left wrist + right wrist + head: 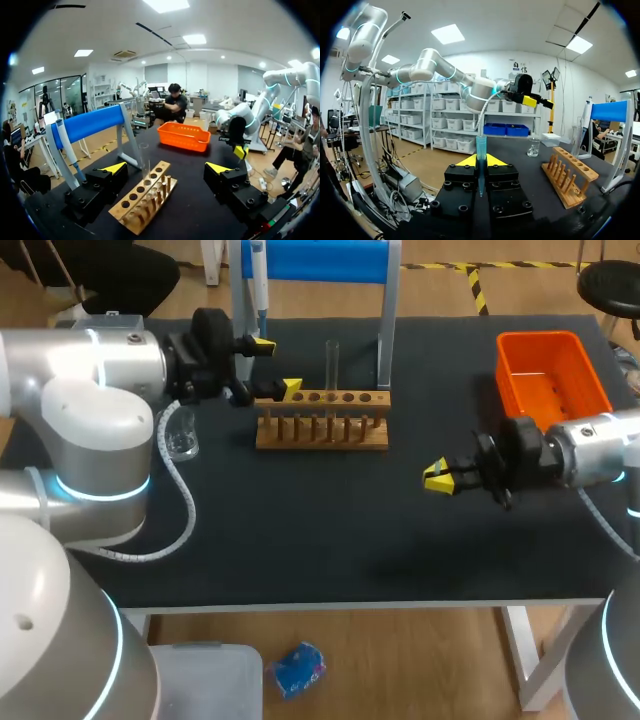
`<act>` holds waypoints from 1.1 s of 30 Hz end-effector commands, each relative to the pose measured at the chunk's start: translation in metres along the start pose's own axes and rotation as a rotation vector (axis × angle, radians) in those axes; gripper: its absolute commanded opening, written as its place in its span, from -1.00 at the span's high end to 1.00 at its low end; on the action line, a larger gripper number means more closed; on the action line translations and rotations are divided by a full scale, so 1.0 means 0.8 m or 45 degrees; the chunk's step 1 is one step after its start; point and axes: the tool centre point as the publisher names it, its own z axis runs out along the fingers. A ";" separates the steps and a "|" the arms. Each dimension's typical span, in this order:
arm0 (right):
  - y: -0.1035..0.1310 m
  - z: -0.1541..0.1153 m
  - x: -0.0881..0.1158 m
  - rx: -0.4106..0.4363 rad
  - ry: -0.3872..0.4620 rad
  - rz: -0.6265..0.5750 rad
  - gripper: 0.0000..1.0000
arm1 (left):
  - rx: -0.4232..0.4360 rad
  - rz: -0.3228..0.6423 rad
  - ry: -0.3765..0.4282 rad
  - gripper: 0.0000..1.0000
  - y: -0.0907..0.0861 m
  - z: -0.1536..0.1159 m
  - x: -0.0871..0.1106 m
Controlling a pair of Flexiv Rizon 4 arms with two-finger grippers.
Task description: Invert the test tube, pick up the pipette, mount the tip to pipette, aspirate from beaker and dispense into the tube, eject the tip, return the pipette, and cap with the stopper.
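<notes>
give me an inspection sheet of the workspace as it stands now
surface: black table, no spills seen
job's things: test tube standing in wooden rack; pipette hanging on blue stand; beaker near the left arm; pipette tip in the right gripper; stopper not seen
clutter: orange bin at the far right
grippers: left gripper open beside the rack; right gripper shut on the pipette tip
cables: white cable drooping from the left arm
surroundings: nothing seen reaching over the table

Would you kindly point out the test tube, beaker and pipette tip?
test tube (332,365), head view, mid glass wall.
beaker (184,436), head view, its glass side.
pipette tip (481,147), right wrist view, upper blue shaft.
</notes>
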 end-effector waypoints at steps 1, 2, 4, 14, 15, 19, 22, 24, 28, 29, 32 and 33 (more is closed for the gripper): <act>0.000 0.000 0.000 0.000 0.002 -0.001 1.00 | 0.018 0.001 0.001 -1.00 0.003 -0.001 0.000; 0.000 0.000 0.000 0.000 0.002 -0.001 1.00 | 0.018 0.001 0.001 -1.00 0.003 -0.001 0.000; 0.000 0.000 0.000 0.000 0.002 -0.001 1.00 | 0.018 0.001 0.001 -1.00 0.003 -0.001 0.000; 0.000 0.000 0.000 0.000 0.002 -0.001 1.00 | 0.103 -0.033 -0.307 -1.00 -0.016 0.009 -0.067; 0.000 0.000 0.000 0.000 0.002 -0.001 1.00 | 0.127 -0.043 -0.341 -1.00 -0.019 0.010 -0.076; 0.000 0.000 0.000 0.000 0.002 -0.001 1.00 | 0.137 -0.066 -0.483 -1.00 -0.023 0.017 -0.111; 0.000 0.000 0.000 0.000 0.002 -0.001 1.00 | 0.135 -0.080 -0.571 -1.00 -0.028 0.024 -0.133; 0.000 0.000 0.000 0.000 0.002 -0.001 1.00 | 0.123 -0.075 -0.655 -1.00 -0.030 0.028 -0.145; 0.000 0.000 0.000 0.000 0.002 -0.001 1.00 | 0.103 -0.131 -0.797 -1.00 -0.034 0.034 -0.170; 0.000 0.000 0.000 0.000 0.002 -0.001 1.00 | 0.078 -0.174 -0.803 -1.00 -0.033 0.036 -0.176; 0.000 0.000 0.000 0.000 0.002 -0.001 1.00 | 0.078 -0.174 -0.803 -1.00 -0.033 0.036 -0.176; 0.000 0.000 0.000 0.000 0.002 -0.001 1.00 | 0.078 -0.174 -0.803 -1.00 -0.033 0.036 -0.176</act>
